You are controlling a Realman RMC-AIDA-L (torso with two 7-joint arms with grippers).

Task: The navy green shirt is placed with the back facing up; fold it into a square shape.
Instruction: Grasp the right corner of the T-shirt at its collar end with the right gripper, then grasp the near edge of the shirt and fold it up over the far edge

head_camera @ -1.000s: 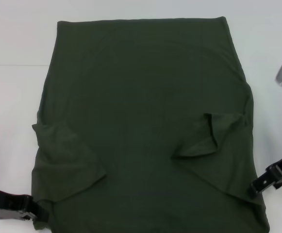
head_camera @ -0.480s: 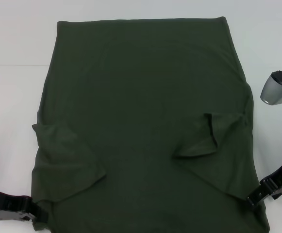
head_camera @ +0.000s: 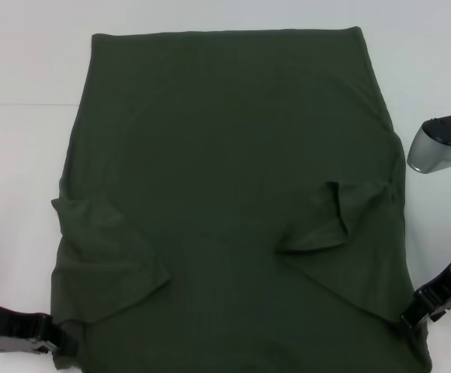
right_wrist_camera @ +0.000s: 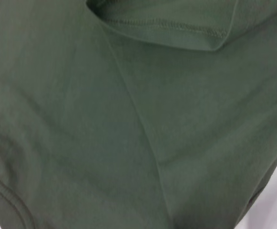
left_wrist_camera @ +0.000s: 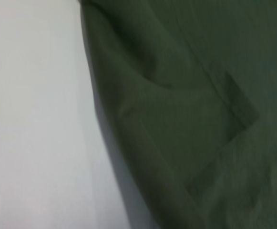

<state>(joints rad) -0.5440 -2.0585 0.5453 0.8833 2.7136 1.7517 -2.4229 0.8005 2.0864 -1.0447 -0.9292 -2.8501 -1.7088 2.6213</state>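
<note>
The navy green shirt (head_camera: 225,155) lies flat on the white table (head_camera: 19,163), its long sides folded inward. The left sleeve (head_camera: 105,260) and the right sleeve (head_camera: 341,221) lie folded over the body. My left gripper (head_camera: 53,342) is at the shirt's near left corner, touching the cloth edge. My right gripper (head_camera: 410,315) is at the near right edge, against the cloth. The left wrist view shows the shirt's edge and a sleeve fold (left_wrist_camera: 200,109) beside bare table. The right wrist view is filled with shirt cloth (right_wrist_camera: 128,124) and a hemmed sleeve edge (right_wrist_camera: 162,24).
A grey and black part of my right arm (head_camera: 438,144) hangs over the table to the right of the shirt. White table surface (left_wrist_camera: 33,119) runs along the shirt's left, right and far sides.
My right gripper has slid a little nearer along the shirt's right edge. The grey part of the right arm has come further into view. The left gripper and the shirt have not moved.
</note>
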